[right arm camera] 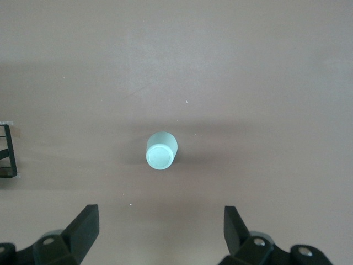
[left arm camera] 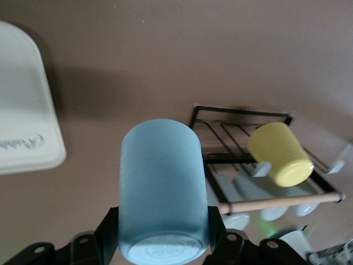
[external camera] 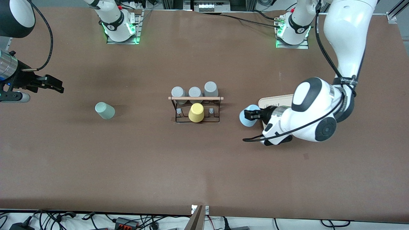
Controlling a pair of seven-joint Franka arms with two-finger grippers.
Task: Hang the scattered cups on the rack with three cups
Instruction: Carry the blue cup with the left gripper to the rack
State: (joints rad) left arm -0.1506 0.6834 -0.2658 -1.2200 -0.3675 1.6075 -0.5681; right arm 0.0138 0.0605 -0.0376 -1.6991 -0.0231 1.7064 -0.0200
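The left tool (external camera: 251, 115) pinches the light blue cup (external camera: 246, 119) between its fingers, holding it in the air over the brown counter (external camera: 204, 166) between the cream "Rabbit" tray (external camera: 274, 101) and the black wire rack (external camera: 196, 108). In the left wrist view the cup (left arm camera: 161, 190) fills the gap between the tool's fingers (left arm camera: 107, 232), its base toward the camera. The rack sits mid-counter with a wooden rod (external camera: 195, 98) along its top; three grey cups (external camera: 195, 92) stand on it at the side toward the robots' bases, and a yellow cup (external camera: 196, 112) rests on a peg nearer the front camera. The mint green cup (external camera: 104, 111) stands upside down on the counter toward the right arm's end, well apart from the rack. The right tool (external camera: 52, 84) waits in the air over that end — its fingers spread wide and holding nothing.
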